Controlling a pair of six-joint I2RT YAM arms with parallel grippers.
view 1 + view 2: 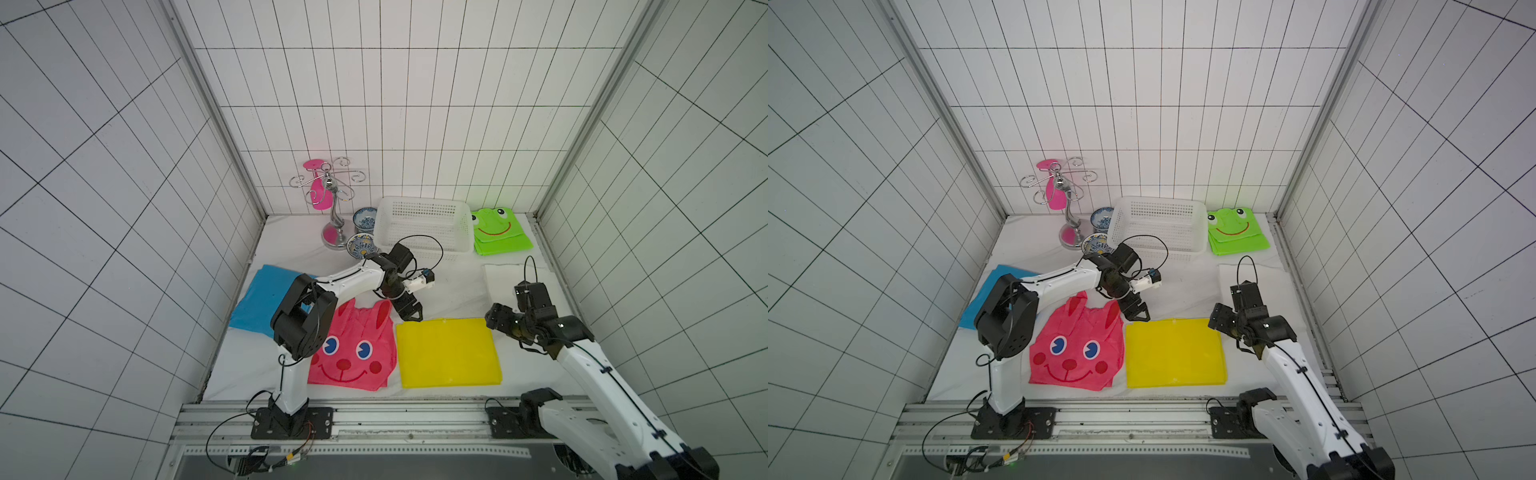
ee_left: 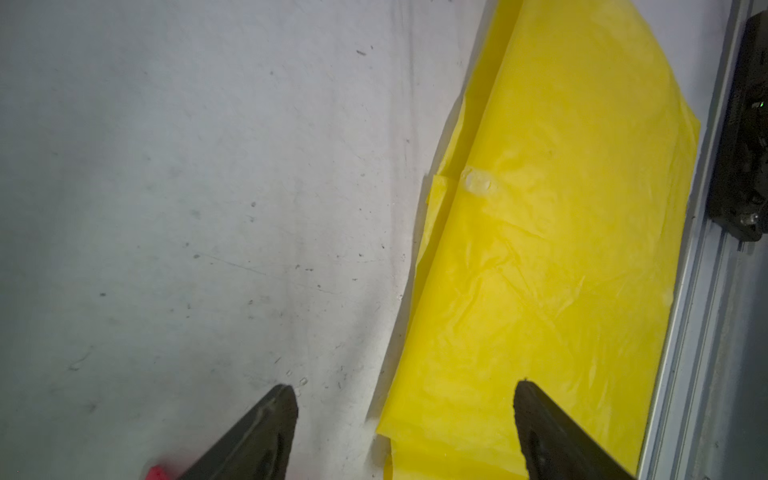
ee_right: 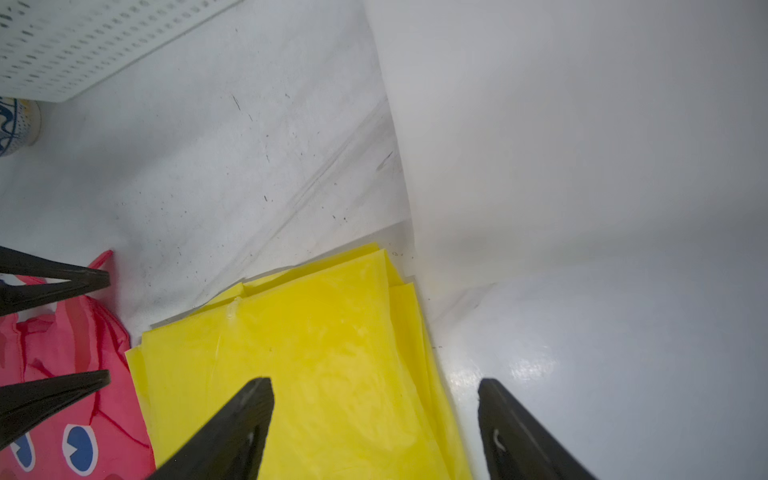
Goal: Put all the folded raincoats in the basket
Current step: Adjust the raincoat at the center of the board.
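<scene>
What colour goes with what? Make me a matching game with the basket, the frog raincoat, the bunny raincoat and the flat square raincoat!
Things:
1. basket
2. frog raincoat
3. bunny raincoat
4. square raincoat

Colours:
A. yellow
B. white
C. pink
D. green

Right pairs: 1-B, 2-D, 3-C, 4-A

Basket (image 1: 415, 212) front partly behind left arm (image 1: 353, 279)
</scene>
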